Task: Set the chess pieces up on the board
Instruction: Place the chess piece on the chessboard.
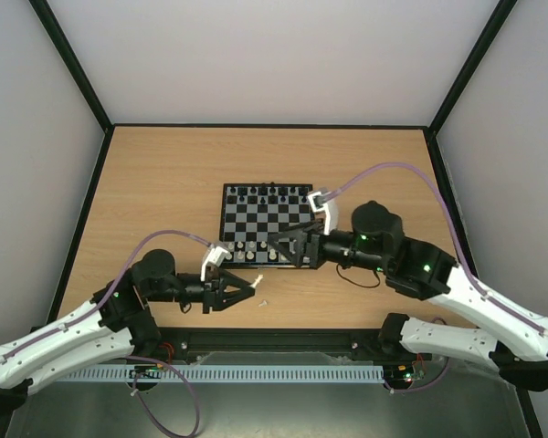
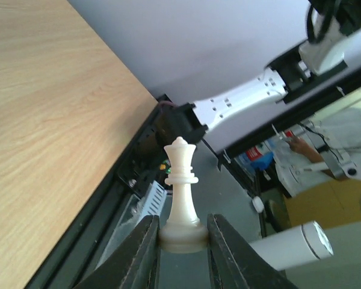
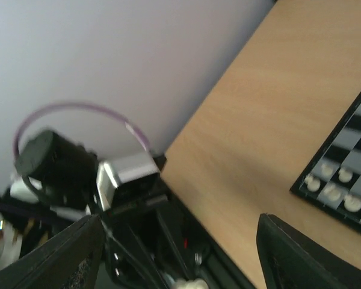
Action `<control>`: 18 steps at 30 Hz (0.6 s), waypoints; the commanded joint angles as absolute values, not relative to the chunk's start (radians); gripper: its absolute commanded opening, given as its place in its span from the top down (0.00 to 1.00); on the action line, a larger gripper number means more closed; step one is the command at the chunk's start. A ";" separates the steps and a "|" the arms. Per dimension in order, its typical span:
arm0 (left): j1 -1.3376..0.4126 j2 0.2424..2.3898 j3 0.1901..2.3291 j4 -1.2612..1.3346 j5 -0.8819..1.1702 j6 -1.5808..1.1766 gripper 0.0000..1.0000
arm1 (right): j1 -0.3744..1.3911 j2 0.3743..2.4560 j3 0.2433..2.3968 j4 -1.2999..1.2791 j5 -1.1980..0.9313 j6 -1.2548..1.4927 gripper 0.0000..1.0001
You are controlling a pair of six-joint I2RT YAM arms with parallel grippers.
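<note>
**Wooden table: queen gripped beside the board**

Pale wood tabletop point(image 1: 164, 182) carries the board point(image 1: 225, 215), with black pieces point(image 1: 272, 193) along its far row and white chess pieces point(image 3: 334, 191) on its near rows. Just off the board's near edge, the left gripper point(image 2: 182, 241) is clamped on the base of a white queen point(image 2: 182, 186). Over that same edge the right gripper point(image 1: 280, 243) hangs with its fingers spread wide, holding nothing.

We see a light wood table point(image 1: 164, 201) enclosed by plain pale walls point(image 1: 274, 55) with black corner struts point(image 1: 73, 68). Beyond its edge we glimpse grey floor point(image 2: 349, 271) and a brown box point(image 2: 316, 201).
</note>
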State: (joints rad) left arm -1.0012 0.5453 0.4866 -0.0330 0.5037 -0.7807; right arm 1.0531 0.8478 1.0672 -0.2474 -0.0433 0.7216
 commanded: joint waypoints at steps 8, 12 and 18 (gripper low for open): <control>-1.010 0.421 0.505 -0.115 0.688 -0.751 0.75 | 1.039 1.016 1.146 -0.507 -0.577 0.570 0.29; -1.012 0.405 0.509 -0.134 0.708 -0.745 0.75 | 1.037 1.048 1.117 -0.476 -0.735 0.565 0.31; -1.012 0.393 0.498 -0.152 0.719 -0.742 0.75 | 1.037 1.089 1.081 -0.422 -0.875 0.579 0.34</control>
